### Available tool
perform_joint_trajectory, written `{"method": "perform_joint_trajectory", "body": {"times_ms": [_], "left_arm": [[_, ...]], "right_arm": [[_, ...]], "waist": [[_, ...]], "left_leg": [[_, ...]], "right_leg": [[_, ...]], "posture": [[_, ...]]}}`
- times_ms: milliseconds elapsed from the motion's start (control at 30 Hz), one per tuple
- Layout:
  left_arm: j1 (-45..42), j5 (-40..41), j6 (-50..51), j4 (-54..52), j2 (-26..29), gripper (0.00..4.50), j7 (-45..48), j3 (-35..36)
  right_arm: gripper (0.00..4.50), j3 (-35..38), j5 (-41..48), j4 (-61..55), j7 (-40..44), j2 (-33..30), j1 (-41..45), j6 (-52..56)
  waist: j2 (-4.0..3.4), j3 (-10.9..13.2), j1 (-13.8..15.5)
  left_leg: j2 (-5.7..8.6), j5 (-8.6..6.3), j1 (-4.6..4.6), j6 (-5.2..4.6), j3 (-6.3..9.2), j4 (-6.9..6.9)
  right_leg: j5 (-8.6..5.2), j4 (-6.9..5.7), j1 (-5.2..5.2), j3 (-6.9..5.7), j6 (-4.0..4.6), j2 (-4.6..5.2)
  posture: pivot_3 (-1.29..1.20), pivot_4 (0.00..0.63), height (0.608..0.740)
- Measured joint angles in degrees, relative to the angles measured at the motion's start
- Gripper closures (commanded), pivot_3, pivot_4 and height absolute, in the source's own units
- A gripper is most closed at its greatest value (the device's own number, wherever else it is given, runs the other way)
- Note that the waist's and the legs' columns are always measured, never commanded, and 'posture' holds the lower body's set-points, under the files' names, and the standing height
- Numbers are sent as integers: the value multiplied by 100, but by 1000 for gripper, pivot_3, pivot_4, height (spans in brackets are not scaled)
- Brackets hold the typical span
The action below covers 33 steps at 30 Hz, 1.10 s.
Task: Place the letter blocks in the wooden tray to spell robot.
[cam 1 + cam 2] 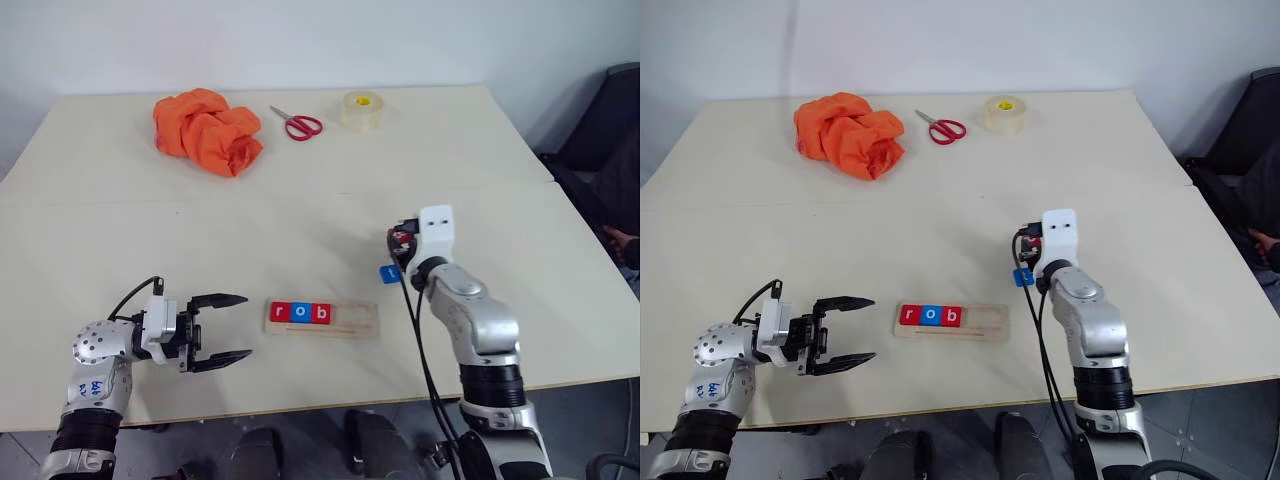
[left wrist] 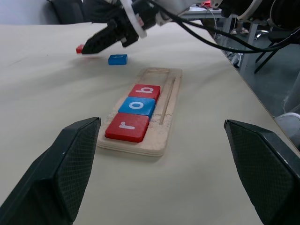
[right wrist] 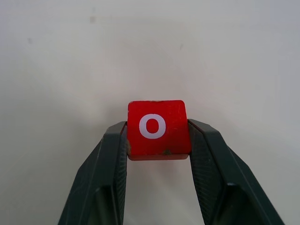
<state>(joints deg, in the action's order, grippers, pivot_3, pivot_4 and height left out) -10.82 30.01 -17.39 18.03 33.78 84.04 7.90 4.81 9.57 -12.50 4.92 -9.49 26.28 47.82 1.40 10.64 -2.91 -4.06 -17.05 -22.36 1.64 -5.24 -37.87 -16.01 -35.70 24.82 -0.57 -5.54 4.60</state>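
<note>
Two gripper fingers (image 3: pixel 110 154) pinching red o block (image 3: pixel 157 129).

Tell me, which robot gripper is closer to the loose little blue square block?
Right. The right gripper hovers beside the small blue square block; the left gripper waits past the long pale wooden tray.

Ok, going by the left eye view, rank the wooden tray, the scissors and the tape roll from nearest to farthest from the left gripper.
1. The wooden tray, beside the left gripper, toward the right arm.
2. The scissors, at the table's far side, next to the orange cloth.
3. The tape roll, far side, beyond the scissors.
</note>
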Motion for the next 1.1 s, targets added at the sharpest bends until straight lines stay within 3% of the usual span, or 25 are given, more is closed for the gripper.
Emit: {"method": "perform_joint_trajectory", "body": {"times_ms": [167,400,700,1000,1100], "left_arm": [[-226,1,7,341,13,0,195,-3],[-500,54,-7,787,247,0,203,-118],[-640,460,77,893,488,0,203,-537],[-617,849,102,790,802,0,203,-862],[-595,939,55,764,911,0,203,-1008]], "right_arm": [[3044,330,325,-1446,116,-369,-570,1240],[3044,512,715,-3184,152,-276,-1330,2980],[3044,586,605,-3706,-194,311,-1825,3691],[113,475,619,-3977,-49,298,-1945,3751],[48,473,665,-3977,155,-23,-1913,3738]], "waist": [[0,0,46],[0,0,50],[4,-2,102],[4,-2,110],[4,-2,106]], "left_leg": [[1,-1,-3,-1,0,6],[-1,-1,0,-1,0,16],[3,-1,-3,-1,0,25],[3,-1,-3,-1,-1,34],[4,-1,-4,-1,-1,35]], "right_leg": [[0,8,3,-1,0,0],[-3,9,7,-1,6,-3],[-5,14,13,-3,9,-2],[-6,19,15,-3,11,-2],[-6,22,15,-3,11,-2]], "posture": [[0,150,740],[0,150,740],[0,150,740],[0,150,740],[0,150,740]]}}
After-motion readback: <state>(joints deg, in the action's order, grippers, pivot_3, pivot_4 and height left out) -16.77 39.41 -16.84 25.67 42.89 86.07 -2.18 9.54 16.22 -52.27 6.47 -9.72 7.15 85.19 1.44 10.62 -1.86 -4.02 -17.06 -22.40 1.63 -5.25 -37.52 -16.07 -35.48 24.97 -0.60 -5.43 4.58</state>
